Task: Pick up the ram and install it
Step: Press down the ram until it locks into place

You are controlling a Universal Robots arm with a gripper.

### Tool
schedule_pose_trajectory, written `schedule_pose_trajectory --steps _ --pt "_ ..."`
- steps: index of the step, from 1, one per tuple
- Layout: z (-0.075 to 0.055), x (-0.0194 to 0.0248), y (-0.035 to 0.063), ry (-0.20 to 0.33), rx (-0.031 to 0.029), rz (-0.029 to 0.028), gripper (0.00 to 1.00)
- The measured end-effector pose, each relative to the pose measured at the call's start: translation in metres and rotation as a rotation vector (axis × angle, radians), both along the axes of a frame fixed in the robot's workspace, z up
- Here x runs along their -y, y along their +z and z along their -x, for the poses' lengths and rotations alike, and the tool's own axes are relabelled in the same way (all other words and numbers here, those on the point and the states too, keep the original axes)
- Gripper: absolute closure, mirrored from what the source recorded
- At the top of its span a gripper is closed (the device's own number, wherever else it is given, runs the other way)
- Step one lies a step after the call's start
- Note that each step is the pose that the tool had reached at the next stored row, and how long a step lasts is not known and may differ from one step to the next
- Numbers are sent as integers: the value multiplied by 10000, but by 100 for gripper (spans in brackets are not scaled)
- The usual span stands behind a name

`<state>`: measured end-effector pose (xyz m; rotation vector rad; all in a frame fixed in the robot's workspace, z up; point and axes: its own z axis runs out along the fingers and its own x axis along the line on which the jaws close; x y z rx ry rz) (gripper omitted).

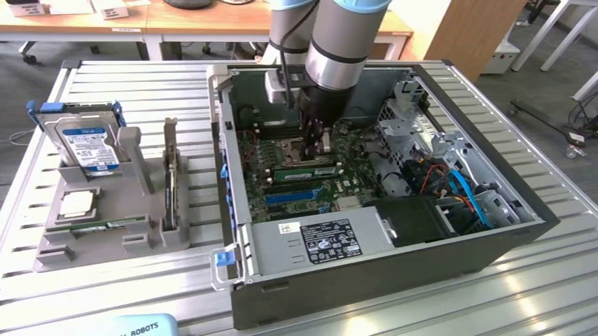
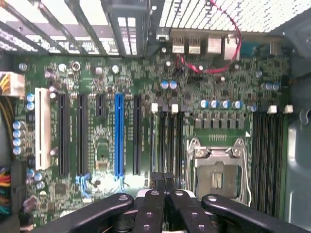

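A ram (image 1: 304, 170), a long green stick, sits along a memory slot on the motherboard (image 1: 280, 189) inside the open computer case (image 1: 374, 280). My gripper (image 1: 321, 148) reaches down into the case just behind that stick, beside the processor socket (image 1: 280, 148). In the wrist view its two black fingers (image 2: 151, 204) are pressed together, and the gripper (image 2: 163, 177) is shut with nothing between them, over the dark memory slots (image 2: 167, 141) next to the socket (image 2: 216, 170). Whether the tips touch the stick I cannot tell. A second ram (image 1: 98, 225) lies at the front of the grey holder (image 1: 56, 255).
The holder stands at the exterior view's left on the slatted table and also carries a blue-labelled hard drive (image 1: 89, 147) and a square silver processor chip (image 1: 77, 203). Case walls, a drive cage (image 1: 411, 126) and cables (image 1: 467, 196) crowd the arm. A red cable (image 2: 228, 53) loops near the rear ports.
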<state>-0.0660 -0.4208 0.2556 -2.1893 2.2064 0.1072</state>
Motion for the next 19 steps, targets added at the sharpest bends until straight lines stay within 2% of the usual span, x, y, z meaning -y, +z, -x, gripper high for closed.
schedule_pose_trajectory --steps 2,3,4,6,12,19 --pt "133 0 -5 -26 0 -1 90" --pt "145 0 -5 -36 0 0 90" --pt "145 35 -5 -37 -1 1 90" --pt "145 53 -5 -37 0 -1 90" --pt "145 54 -8 -37 1 -2 90" --pt "146 54 -77 -37 0 0 90"
